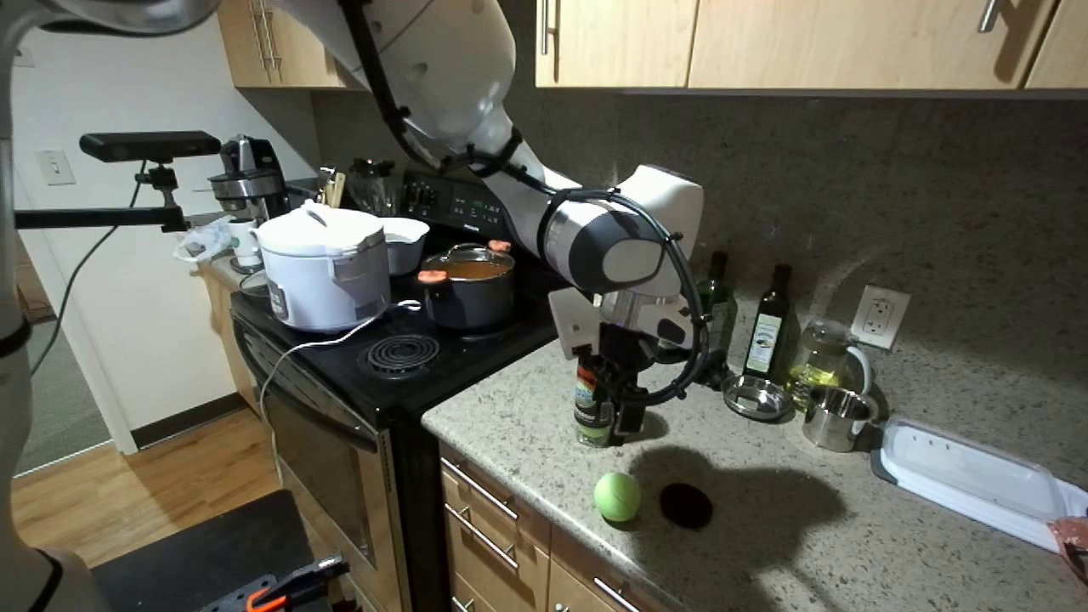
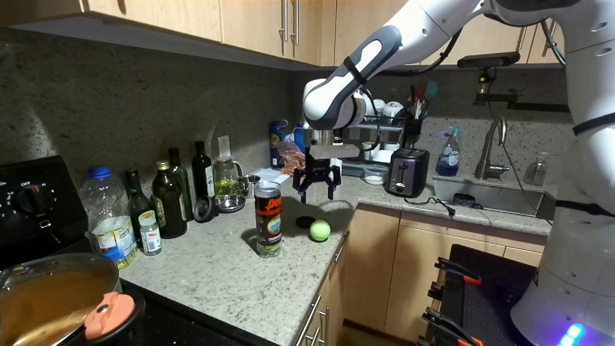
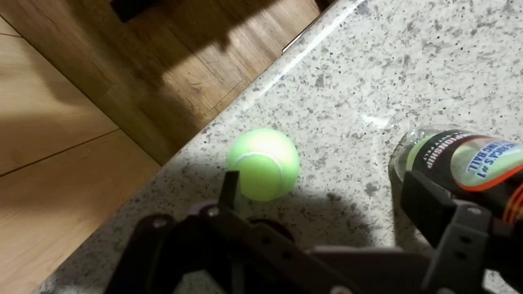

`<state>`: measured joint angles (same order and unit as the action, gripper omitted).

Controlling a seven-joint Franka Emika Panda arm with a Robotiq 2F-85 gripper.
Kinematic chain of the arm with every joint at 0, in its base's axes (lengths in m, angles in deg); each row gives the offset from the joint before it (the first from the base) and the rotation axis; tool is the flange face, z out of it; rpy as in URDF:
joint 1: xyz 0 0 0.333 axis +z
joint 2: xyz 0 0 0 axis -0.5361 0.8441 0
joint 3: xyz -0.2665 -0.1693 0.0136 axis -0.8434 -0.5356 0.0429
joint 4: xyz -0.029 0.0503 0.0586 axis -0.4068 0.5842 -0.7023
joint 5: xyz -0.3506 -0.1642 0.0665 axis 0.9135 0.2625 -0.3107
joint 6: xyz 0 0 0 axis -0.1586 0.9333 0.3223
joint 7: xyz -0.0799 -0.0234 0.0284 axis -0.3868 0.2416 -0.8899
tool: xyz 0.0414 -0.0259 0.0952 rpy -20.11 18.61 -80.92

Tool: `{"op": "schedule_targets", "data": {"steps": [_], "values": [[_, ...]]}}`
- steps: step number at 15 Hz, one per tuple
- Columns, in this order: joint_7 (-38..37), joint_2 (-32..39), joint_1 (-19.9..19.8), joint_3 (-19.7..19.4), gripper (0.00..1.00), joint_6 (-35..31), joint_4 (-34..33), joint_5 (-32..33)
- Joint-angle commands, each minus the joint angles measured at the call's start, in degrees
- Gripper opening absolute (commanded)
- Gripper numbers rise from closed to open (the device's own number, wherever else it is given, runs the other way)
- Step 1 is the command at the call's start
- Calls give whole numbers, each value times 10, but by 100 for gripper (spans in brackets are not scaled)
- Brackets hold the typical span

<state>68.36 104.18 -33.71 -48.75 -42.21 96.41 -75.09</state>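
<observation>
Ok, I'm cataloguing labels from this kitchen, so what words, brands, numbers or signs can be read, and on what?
"...ICA'S #1": ball can, start unclear
"...NG BALL": same can, start unclear
"...IONSHIP": same can, start unclear
"FELT": same can
"OFF": stove panel, above the knob
Too small or blurred: labels on the tall dark bottle and blue-capped bottle, and the stove display.
Can's orange lettering: only partly visible.

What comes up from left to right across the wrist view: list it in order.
Pale wood panels, green tennis ball, tennis ball can with a black and orange label. The gripper, floor and countertop overlap this order, so they are left out.
</observation>
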Motion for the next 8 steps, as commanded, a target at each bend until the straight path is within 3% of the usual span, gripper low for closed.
{"op": "schedule_targets", "data": {"steps": [1,8], "values": [[-26,25,2,-5,100,17,-24,-5],[-37,56,2,-6,100,6,-16,-20]]}}
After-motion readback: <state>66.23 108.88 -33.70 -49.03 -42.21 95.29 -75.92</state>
